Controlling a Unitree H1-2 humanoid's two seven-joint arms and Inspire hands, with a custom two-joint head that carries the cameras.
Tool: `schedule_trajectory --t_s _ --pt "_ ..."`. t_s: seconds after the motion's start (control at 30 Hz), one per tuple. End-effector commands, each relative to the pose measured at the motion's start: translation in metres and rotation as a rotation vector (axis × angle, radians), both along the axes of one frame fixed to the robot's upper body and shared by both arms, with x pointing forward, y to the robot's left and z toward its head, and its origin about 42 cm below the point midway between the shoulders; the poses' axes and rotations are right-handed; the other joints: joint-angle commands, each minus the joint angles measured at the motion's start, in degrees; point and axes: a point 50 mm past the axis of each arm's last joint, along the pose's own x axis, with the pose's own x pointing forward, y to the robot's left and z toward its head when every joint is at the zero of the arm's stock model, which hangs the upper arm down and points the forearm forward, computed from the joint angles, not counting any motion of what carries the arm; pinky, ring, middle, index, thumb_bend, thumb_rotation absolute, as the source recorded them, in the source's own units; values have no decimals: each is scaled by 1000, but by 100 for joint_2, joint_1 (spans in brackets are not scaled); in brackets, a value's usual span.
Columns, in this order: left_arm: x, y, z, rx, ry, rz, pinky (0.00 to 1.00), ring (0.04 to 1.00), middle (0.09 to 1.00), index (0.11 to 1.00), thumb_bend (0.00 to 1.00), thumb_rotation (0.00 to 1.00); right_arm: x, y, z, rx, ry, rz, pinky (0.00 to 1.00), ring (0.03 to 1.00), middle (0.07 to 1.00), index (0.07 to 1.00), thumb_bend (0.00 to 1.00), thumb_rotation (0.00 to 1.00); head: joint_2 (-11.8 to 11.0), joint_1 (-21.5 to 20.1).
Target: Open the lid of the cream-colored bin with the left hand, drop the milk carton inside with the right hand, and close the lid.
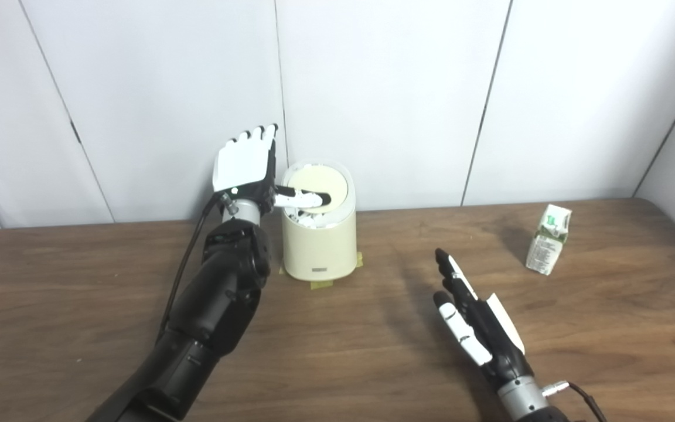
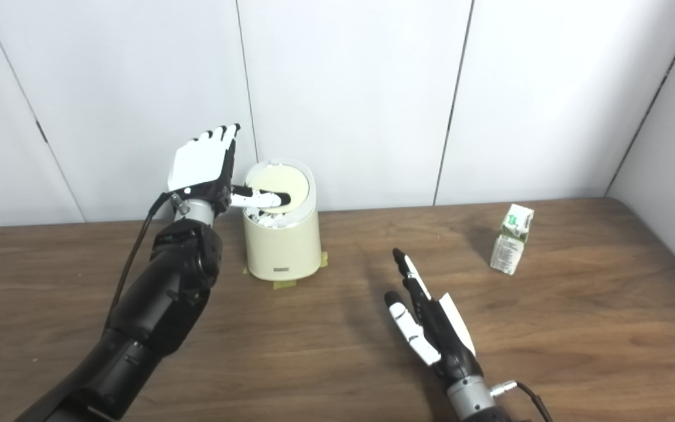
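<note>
At the far left of the table (image 1: 79, 328) the left hand (image 1: 244, 167) stands beside the cream-colored bin (image 1: 319, 246), fingers straight up and spread, gripping nothing, while its thumb (image 1: 299, 198) reaches sideways over the lid (image 1: 320, 184). That lid still lies flush and closed, with white patches on the glossy rim below the thumb, but from the thumb's reach I judge the opening step to be under way, though I cannot tell how far the lid will swing. Everything after that is left: the milk carton (image 1: 548, 238) stands untouched at the far right, well apart from the bin. Nearer me, the right hand (image 1: 472, 325) hovers between bin and carton, fingers stretched out and empty. The carton is a small white box with green print, its top creased, leaning slightly; the bin is a squat rounded tub, taped down at its base
</note>
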Motion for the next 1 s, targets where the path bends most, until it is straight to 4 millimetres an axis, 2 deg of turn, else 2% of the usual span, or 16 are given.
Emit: schedule_trajectory --t_s 0.0,0.13,0.4,0.43,0.47,0.5,0.53,0.57,0.63,0.7,0.8,0.87,0.97 --pt "9 1 25 95 -77 41 1000 1000 1000 1000 1000 208 -1 2 -3 -9 -14 -4 980 997 999 994 32 877 3 -3" --pt "10 5 20 181 -79 72 1000 1000 1000 1000 1000 191 -2 2 -2 0 -4 -1 985 1000 999 994 44 876 10 -8" --pt "10 7 12 174 -31 73 1000 1000 1000 1000 1000 211 -3 2 -1 -9 2 -6 990 1000 1000 991 38 903 16 -13" --pt "10 7 12 157 -28 71 1000 1000 1000 1000 1000 257 -3 2 -1 -15 2 -9 987 1000 998 990 38 902 16 -13" --pt "9 6 12 126 -10 69 1000 1000 1000 1000 982 349 -3 2 -1 -9 0 -8 984 998 997 988 41 903 16 -13" --pt "9 6 13 81 8 68 1000 1000 1000 1000 864 612 -3 2 -1 7 8 -6 983 999 997 989 50 904 16 -13" --pt "9 5 14 20 19 63 1000 1000 1000 1000 797 802 -3 2 -1 16 13 -5 992 1000 999 989 54 905 31 -16" --pt "8 5 16 -73 27 50 1000 1000 1000 1000 756 919 -3 2 -1 18 17 -4 997 1000 1000 991 55 905 21 -18" --pt "6 5 19 -258 51 34 1000 1000 1000 1000 756 979 -2 2 -1 18 20 -4 997 1000 1000 995 48 905 15 -14" --pt "6 6 23 -547 122 -1 1000 1000 1000 1000 773 996 -2 2 -1 8 16 -7 985 1000 1000 997 51 904 -3 -20" --pt "5 9 24 -811 147 -67 1000 1000 1000 1000 792 1000 -3 2 -2 10 16 -3 982 1000 1000 996 64 907 2 -28" --pt "3 11 23 -925 129 -118 1000 1000 1000 1000 796 1000 -2 2 -2 11 23 -7 991 1000 1000 996 75 911 21 -33" --pt "-2 14 24 -994 57 -209 1000 1000 1000 1000 770 1000 -3 2 -2 1 16 -4 987 1000 1000 998 66 915 28 -36"
